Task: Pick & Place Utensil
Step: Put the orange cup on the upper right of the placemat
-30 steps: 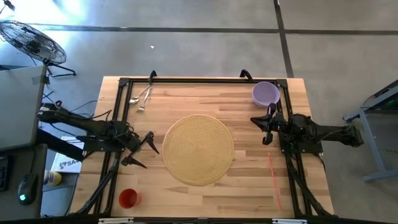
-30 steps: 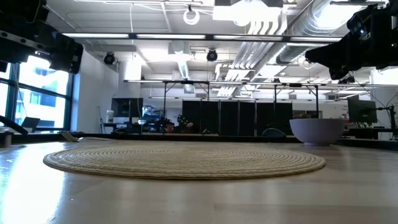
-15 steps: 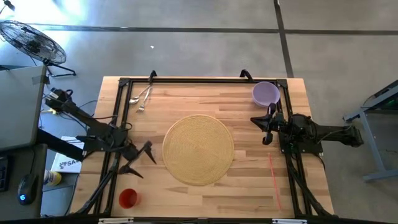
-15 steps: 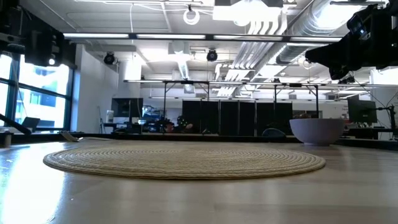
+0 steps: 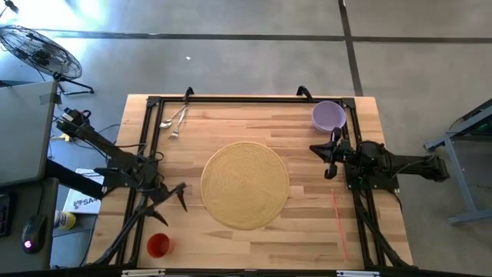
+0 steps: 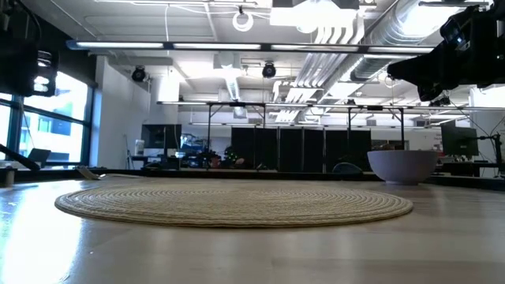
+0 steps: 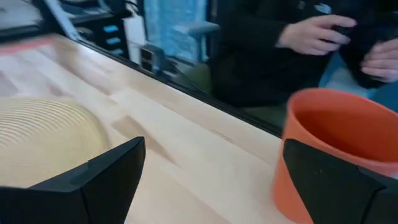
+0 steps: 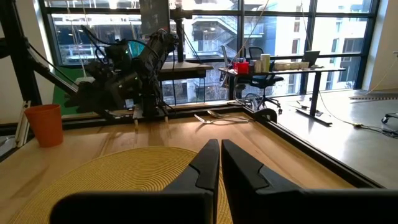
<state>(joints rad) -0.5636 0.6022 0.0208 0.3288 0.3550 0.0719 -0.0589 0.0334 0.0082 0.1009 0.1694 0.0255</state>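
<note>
Table [image 5: 307, 223]: light wooden butcher-block top with a black frame along its edges, seen whole from above.
Red cup [image 5: 157, 245]: stands upright at the near left corner of the table, apart from everything else; in the left wrist view it fills the space beside one finger [image 7: 339, 186].
Left gripper [image 5: 169, 198]: hangs over the near left part of the table, between the red cup and the placemat, with its fingers spread wide and nothing between them.
Person: in the left wrist view a person in dark clothing sits beyond the table edge, both hands [image 7: 311, 34] raised near the chest.
Placemat [image 5: 244, 185]: round woven straw mat in the middle of the table, bare on top; in the low view [image 6: 237, 203] it lies flat across the width of the picture.
Pink stick [image 5: 338, 219]: thin and straight, lying on the wood to the right of the placemat, near the right rail.
Right gripper [image 5: 332, 158]: rests at the right side of the table, just beside the placemat's right edge, fingers pressed together and holding nothing.
Purple bowl [image 5: 328, 115]: upright at the far right corner, just behind the right gripper.
Utensils [image 5: 175, 120]: a spoon and a fork lie side by side on the wood at the far left corner, well apart from both grippers; the right wrist view shows them [image 8: 217, 116] past the mat.
</note>
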